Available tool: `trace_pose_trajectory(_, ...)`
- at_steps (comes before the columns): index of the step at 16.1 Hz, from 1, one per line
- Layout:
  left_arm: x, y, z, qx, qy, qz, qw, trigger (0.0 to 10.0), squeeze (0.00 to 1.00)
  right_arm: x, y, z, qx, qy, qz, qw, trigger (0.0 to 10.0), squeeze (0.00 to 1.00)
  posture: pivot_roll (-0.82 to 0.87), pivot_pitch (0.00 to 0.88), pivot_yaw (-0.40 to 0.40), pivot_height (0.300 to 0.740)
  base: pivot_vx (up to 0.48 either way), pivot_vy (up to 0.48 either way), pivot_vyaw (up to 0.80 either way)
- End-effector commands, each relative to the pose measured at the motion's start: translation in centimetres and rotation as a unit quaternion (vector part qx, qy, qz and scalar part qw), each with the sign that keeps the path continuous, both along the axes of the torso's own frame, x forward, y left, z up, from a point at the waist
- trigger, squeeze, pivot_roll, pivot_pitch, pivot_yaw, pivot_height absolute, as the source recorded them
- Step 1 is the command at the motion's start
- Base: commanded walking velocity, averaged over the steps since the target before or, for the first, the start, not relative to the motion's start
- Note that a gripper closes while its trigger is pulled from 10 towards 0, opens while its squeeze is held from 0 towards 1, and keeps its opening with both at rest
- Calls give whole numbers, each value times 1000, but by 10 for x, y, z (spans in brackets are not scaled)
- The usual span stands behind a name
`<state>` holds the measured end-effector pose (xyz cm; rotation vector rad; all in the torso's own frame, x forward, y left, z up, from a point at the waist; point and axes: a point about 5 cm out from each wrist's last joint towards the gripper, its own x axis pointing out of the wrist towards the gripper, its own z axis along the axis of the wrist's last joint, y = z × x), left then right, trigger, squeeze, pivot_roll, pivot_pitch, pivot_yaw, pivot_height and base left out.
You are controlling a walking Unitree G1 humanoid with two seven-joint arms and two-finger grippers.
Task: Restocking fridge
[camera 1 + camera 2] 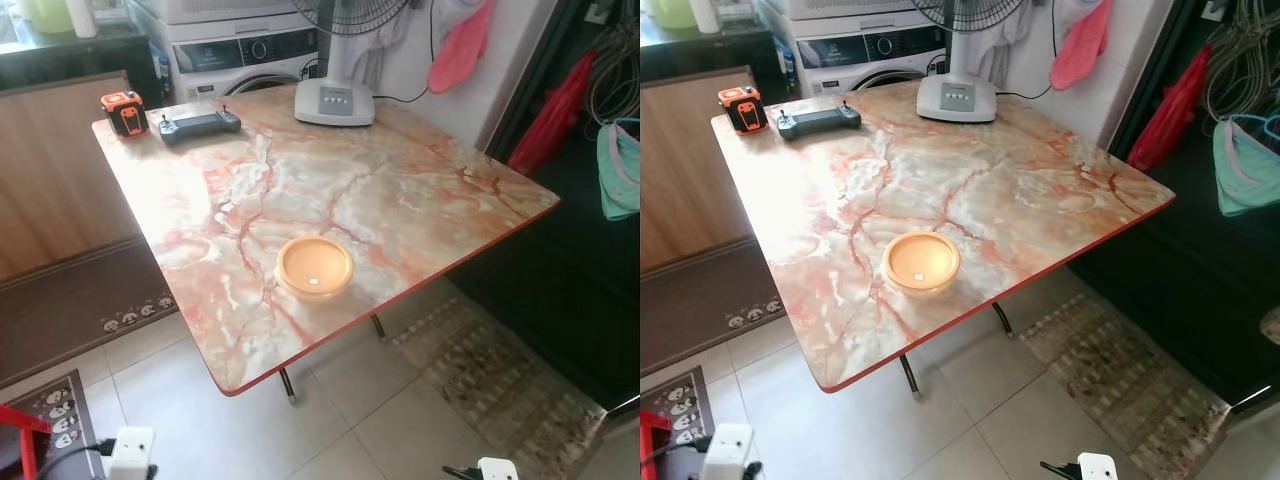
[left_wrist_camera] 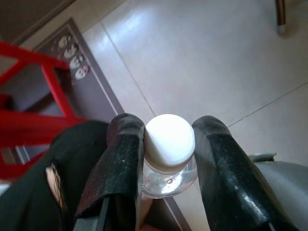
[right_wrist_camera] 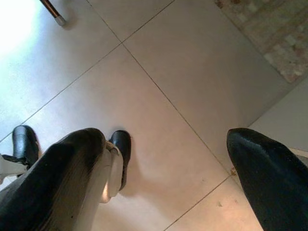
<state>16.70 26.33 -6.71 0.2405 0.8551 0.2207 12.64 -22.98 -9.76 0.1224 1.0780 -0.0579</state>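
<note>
In the left wrist view my left gripper (image 2: pixel 168 124) is shut on a clear bottle (image 2: pixel 168 144) with a white cap, one black finger on each side of its neck, hanging low over the tiled floor. My right gripper (image 3: pixel 166 139) stands open above bare floor tiles, with nothing between its fingers. Both arms hang low at the bottom edge of the eye views. In front of me stands a marble-patterned table (image 1: pixel 420 190) with an orange bowl (image 1: pixel 314 267) near its front edge.
At the table's far end are a fan base (image 1: pixel 334 102), a dark controller (image 1: pixel 200 124) and an orange-black device (image 1: pixel 124 112). A washing machine (image 1: pixel 245 50) stands behind. A rug (image 1: pixel 500 380) lies right of the table, a red stool (image 2: pixel 33 96) at my left.
</note>
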Motion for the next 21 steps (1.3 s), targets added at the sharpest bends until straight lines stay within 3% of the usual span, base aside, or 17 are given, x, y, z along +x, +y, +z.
trace_pose_trajectory(1, -7, 2, -4, -2, 10, 24, 1000, 10000, 0, -1, -5, 1, -6, 0, -10, 1000, 10000, 0, 41, 0, -63, 740, 0, 0, 0)
trace_pose_trajectory(7, -20, -16, -17, -17, 39, 12, 999, 10000, 0, -4, -4, 0, -7, 1, -11, 1000, 10000, 0, 20, 0, -51, 740, 0, 0, 0)
trace_pose_trajectory(21, -23, -22, -20, -28, 44, 24, 998, 10000, 0, -6, -5, -1, -6, 6, -11, 1000, 10000, 0, 32, 0, -59, 740, 0, 0, 0)
